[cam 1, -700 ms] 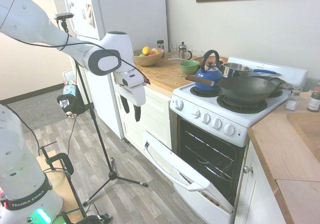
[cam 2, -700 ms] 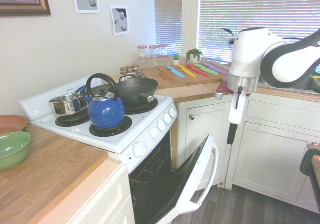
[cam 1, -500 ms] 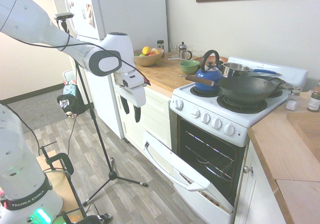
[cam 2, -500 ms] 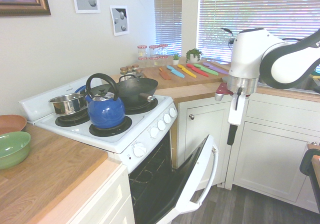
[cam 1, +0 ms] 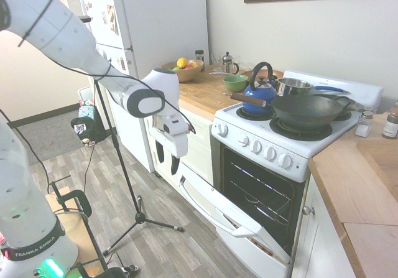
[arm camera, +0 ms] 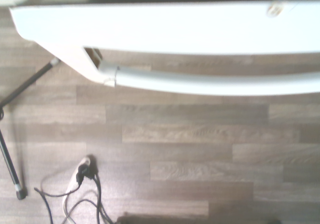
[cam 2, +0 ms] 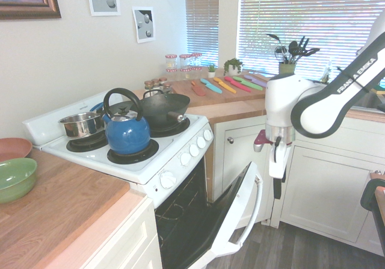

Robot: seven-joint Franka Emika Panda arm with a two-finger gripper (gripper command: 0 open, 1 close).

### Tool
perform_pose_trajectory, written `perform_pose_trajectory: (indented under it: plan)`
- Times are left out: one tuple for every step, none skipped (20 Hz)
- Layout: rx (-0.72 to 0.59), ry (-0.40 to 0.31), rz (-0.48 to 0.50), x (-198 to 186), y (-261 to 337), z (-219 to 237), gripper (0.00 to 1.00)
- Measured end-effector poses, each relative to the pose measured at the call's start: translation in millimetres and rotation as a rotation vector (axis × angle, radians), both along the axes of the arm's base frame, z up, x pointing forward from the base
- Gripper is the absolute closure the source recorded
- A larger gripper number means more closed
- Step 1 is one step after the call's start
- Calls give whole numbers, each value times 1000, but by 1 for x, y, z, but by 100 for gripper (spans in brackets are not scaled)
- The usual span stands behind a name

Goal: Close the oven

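Lowered and nearer the oven door since the earlier frame, the gripper [cam 1: 168,166] holds its two fingers spread, nothing between them, with the bar handle [arm camera: 210,86] towards four o'clock in the first exterior view. Beyond it, the drop-down door [cam 1: 211,194] hangs partly open on the white stove [cam 1: 264,142], also near four o'clock; best get beneath its outer face, then push smoothly up and inward, without snagging the bar.

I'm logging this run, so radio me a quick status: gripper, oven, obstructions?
Gripper empty, fingers apart, above the floor near the door. Oven door hanging partway open. Nothing seen blocking its swing.
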State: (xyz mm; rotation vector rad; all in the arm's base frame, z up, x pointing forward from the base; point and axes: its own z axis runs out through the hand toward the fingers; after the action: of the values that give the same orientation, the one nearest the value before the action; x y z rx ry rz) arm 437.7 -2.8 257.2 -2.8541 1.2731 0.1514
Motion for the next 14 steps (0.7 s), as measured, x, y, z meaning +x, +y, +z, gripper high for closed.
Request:
perform_pose_trajectory:
  plan:
    - [6,0,-7,-1,-2,-15,0]
    - [13,-2,-13,-2,-3,-30,0]
    - [21,-12,-19,-3,-5,-45,0]
    - [27,-20,-20,-3,-5,-59,0]
    - [30,-32,-19,-4,-6,-71,0]
    - [28,-47,-13,-3,-6,-82,0]
    - [23,-62,-6,-3,-4,-91,0]
    - [17,-80,-2,-2,-3,-97,0]
    - [11,-101,3,0,0,-101,0]
    - [7,-120,10,4,3,-104,0]
    - [4,-134,16,9,6,-106,0]
    - [0,-147,20,14,7,-107,0]
    - [-6,-161,21,20,6,-108,0]
    - [-12,-169,19,26,4,-109,0]
